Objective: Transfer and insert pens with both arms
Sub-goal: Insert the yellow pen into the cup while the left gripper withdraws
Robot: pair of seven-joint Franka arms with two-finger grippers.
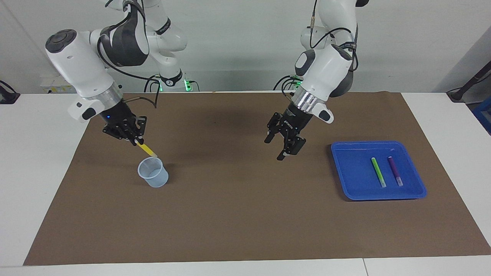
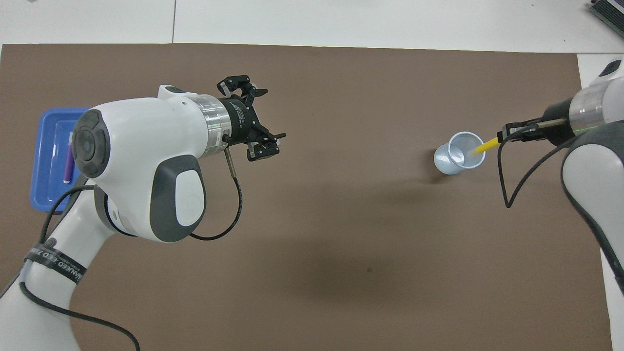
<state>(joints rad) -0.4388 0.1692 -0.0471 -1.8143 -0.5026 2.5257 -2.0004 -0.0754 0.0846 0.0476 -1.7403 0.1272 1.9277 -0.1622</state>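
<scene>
My right gripper point(image 1: 135, 141) point(image 2: 504, 134) is shut on the upper end of the yellow pen point(image 1: 146, 149) point(image 2: 482, 146). The pen slants down, its whitish tip just above the rim of the pale blue cup point(image 1: 153, 172) point(image 2: 458, 158). Open and holding nothing, my left gripper point(image 1: 274, 149) point(image 2: 274, 113) hangs over the brown mat beside the blue tray point(image 1: 353, 168) point(image 2: 46, 146). The green pen point(image 1: 378, 172) and the purple pen point(image 1: 395, 171) point(image 2: 69, 165) lie side by side in the tray. In the overhead view the left arm hides the green pen.
A brown mat point(image 1: 245, 214) covers most of the white table. The cup stands toward the right arm's end, the tray toward the left arm's end.
</scene>
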